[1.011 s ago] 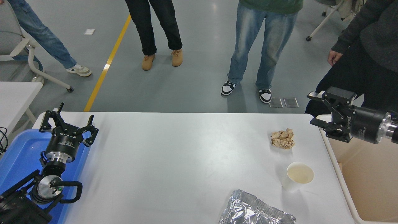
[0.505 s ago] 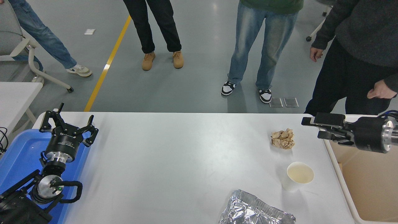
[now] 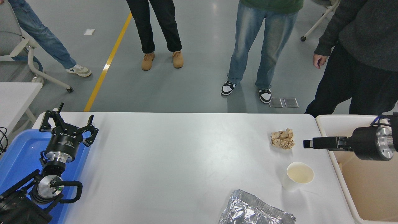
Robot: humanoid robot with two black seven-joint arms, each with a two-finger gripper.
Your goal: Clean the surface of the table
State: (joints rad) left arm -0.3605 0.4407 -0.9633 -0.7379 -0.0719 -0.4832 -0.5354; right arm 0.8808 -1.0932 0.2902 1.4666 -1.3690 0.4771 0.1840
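While 3 pieces of litter sit on table surface (image 3: 174, 161), right gripper (image 3: 307, 144) hovers just right of crumpled paper ball (image 3: 282, 139), seen edge-on; jaw state cannot be told. Likely lining up for paper cup. Paper cup (image 3: 297, 176) stands upright nearer camera than ball; foil tray (image 3: 255, 210) nearer again. Beige bin (image 3: 367, 183) right of ball, handy for drops. Left gripper (image 3: 67, 126) parked far left of ball over blue tray (image 3: 18, 155), fingers spread, empty.

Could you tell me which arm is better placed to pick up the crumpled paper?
The right. Its gripper hovers just beside the crumpled paper, next to the bin, while the left gripper sits parked over the blue tray across the table.
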